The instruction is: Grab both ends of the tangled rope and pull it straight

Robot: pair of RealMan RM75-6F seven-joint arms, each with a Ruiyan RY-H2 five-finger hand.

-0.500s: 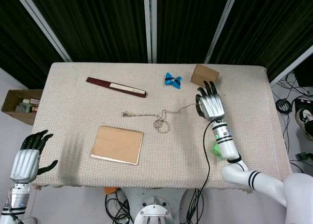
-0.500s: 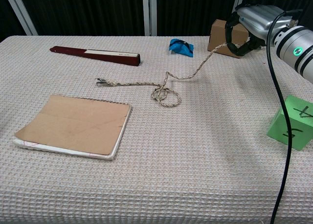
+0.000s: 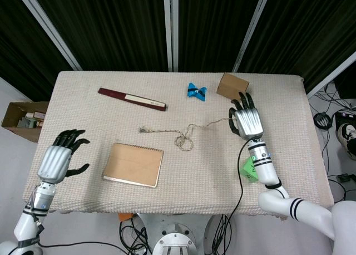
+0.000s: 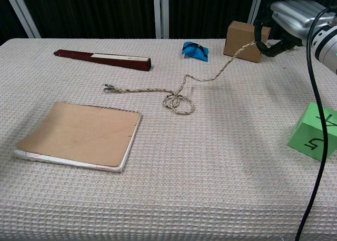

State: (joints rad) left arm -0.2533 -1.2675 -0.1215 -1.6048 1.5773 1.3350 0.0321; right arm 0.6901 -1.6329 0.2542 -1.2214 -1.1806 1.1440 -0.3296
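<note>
Rope [image 3: 183, 133] end in right hand [image 3: 247, 121], mid-table.

Item: tangled rope [image 3: 183, 133] [image 4: 179, 93], thin tan twisted cord, one pc.
We log it mid-table w/ a small looped knot near centre; left end lies flat on the cloth, w/ a small frayed or looped tip. Right end rises off the surface to the right hand [image 3: 246, 120] [image 4: 287, 20], which holds it.
</note>
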